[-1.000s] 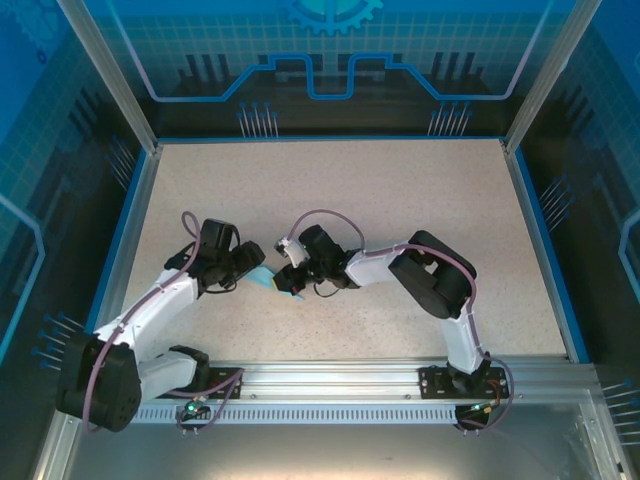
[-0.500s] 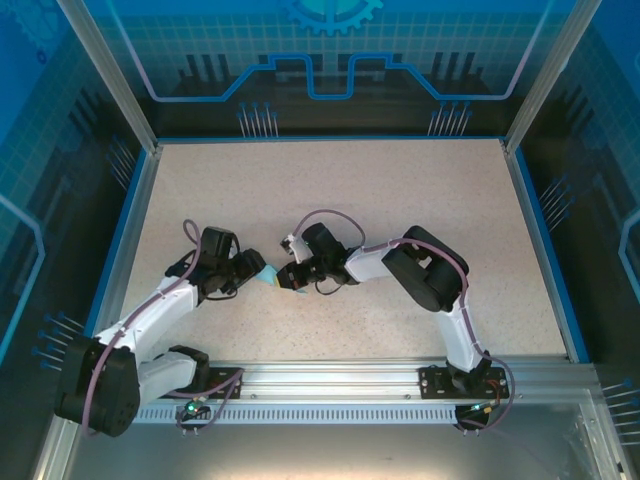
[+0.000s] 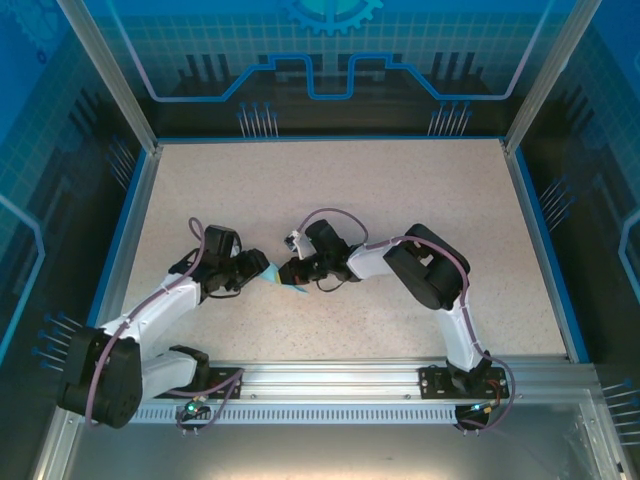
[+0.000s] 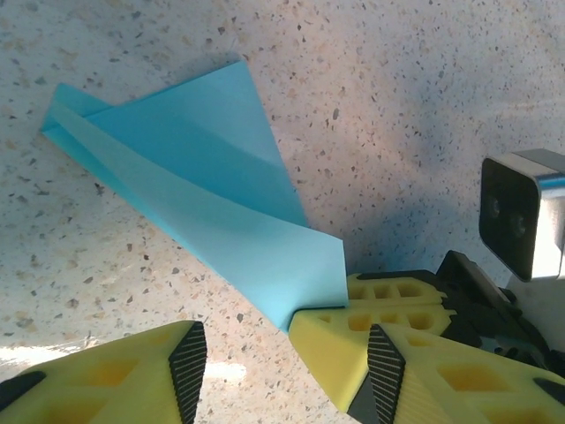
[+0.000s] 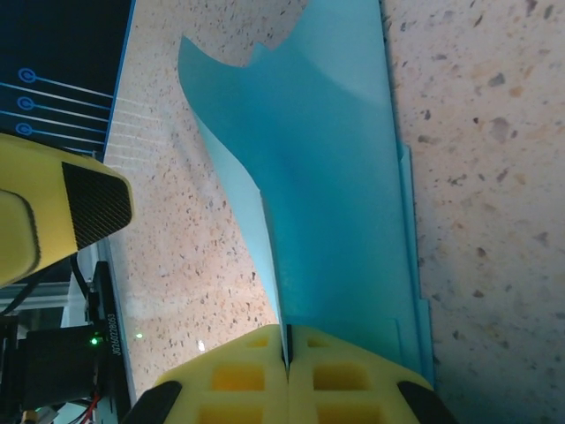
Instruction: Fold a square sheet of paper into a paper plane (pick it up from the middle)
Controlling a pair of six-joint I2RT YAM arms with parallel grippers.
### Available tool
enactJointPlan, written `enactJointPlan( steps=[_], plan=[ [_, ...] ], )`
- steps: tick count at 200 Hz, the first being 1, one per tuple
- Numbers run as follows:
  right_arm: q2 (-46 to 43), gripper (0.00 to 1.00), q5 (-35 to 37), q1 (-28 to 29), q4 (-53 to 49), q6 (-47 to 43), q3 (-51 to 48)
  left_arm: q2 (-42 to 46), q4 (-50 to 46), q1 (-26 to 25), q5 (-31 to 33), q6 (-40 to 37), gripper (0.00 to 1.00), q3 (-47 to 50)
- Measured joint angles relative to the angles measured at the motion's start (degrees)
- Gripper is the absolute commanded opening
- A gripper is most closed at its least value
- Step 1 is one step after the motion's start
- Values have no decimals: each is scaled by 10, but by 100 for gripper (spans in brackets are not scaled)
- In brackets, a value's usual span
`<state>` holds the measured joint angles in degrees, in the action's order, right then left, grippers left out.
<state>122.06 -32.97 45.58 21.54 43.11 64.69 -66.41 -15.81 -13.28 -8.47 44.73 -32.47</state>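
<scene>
Left of centre on the table [image 3: 400, 200], toward 7 o'clock in the overhead view, the paper plane [image 3: 275, 281] lies between the two gripper tips. From the left wrist camera its [image 4: 203, 185] long axis runs from 10 to 4 o'clock, with the narrow tip at 10 and the wide end at 4, curling up off the surface. The right gripper [image 5: 287, 358] has its jaws pressed together on the wide end's corner. The left gripper [image 4: 284, 344] has its jaws apart, one on either side of that corner.

Right jaws pinch an edge of the blue paper plane [image 5: 327, 177].
</scene>
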Motion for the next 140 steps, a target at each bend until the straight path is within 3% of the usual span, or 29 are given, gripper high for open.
enactJointPlan(
  steps=[51, 140],
  plan=[
    [4, 0, -12, -4, 1, 52, 7, -21, 26, 0, -11, -3, 41, 2],
    [25, 0, -31, -26, 6, 146, 13, -73, 68, 0, -24, -10, 32, 5]
  ],
)
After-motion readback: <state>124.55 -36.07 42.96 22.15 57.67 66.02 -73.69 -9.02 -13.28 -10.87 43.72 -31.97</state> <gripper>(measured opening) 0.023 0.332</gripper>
